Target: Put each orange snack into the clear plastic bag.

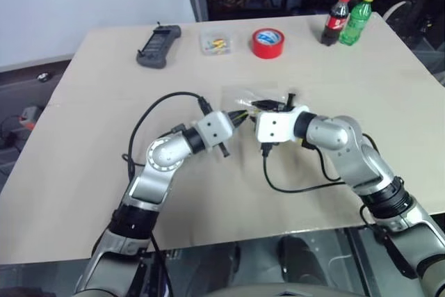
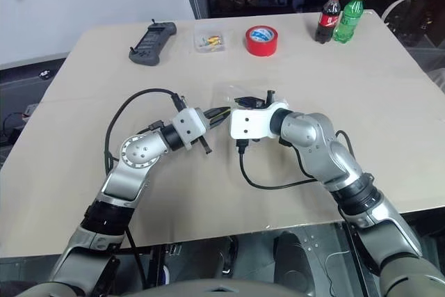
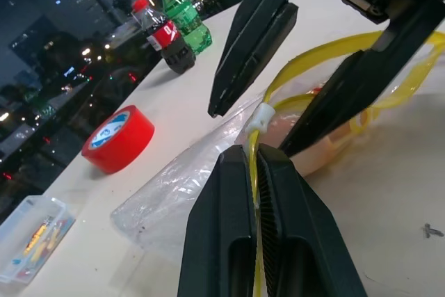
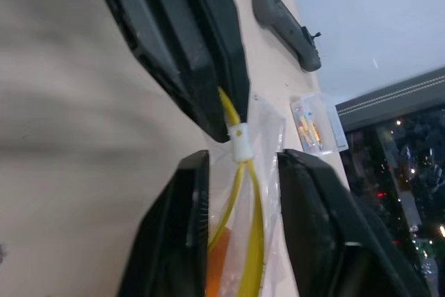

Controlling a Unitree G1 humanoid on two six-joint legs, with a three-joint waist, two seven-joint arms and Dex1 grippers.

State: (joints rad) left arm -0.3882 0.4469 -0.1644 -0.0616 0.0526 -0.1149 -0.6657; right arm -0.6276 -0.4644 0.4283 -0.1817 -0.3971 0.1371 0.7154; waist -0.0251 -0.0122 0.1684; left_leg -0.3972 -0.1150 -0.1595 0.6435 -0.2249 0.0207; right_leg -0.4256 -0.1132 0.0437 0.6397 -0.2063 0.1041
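Left fingers (image 3: 259, 193) pinch clear plastic bag (image 3: 182, 179) seal (yellow); right fingers (image 4: 240, 193) parted, straddling it.

snack (image 3: 306, 145), apparently inside bag (image 3: 182, 184), under the right pincer

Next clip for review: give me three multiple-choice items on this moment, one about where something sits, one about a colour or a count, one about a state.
1. Where does the red tape roll sit?
A. Between the small clear box and the two bottles
B. Beside the dark handheld device
C. Inside the clear plastic bag

2. What colour is the bag's seal strip?
A. Blue
B. Yellow
C. Green

3. What is the left pincer doing?
A. Open above the table
B. Shut on a bottle
C. Shut on the bag's seal strip

Answers: 1 A, the head views show the roll flanked by box and bottles. 2 B, both wrist views show a yellow strip. 3 C, its fingers pinch the strip.
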